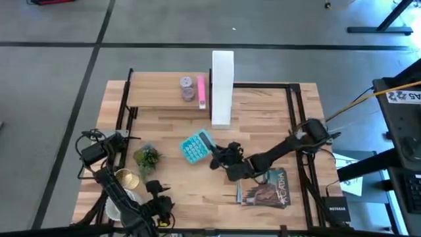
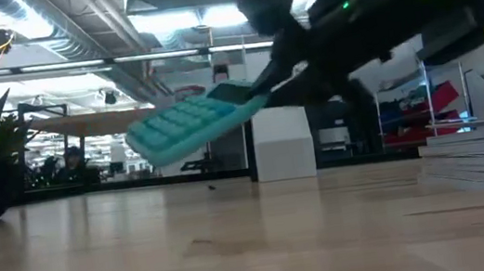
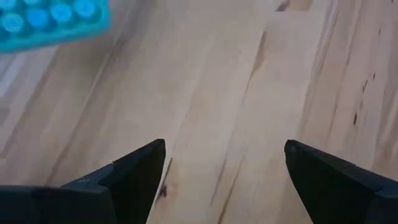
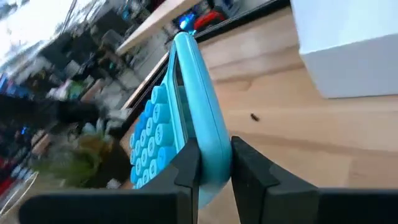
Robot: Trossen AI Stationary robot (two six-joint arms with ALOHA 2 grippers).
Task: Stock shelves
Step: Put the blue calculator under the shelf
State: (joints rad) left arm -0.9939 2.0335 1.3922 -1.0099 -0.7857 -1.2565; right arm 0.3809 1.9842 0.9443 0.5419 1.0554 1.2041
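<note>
Jaws of the right gripper [image 4: 214, 165] clamp one end of a teal calculator [image 1: 195, 147], holding it tilted clear of the counter [image 1: 283, 125], near the front of the white file box [image 1: 222, 87]. Left of that box, the wooden shelf [image 1: 154, 98] carries a pink item [image 1: 201, 92]. Left gripper [image 3: 224, 163] hovers low over the counter's near-left part, jaws spread wide, empty.

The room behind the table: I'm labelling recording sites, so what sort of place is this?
Probably a robotics lab or workshop: exposed ceiling ducts, bare concrete floor, and a wooden worktable where the right gripper holds a teal calculator.
</note>
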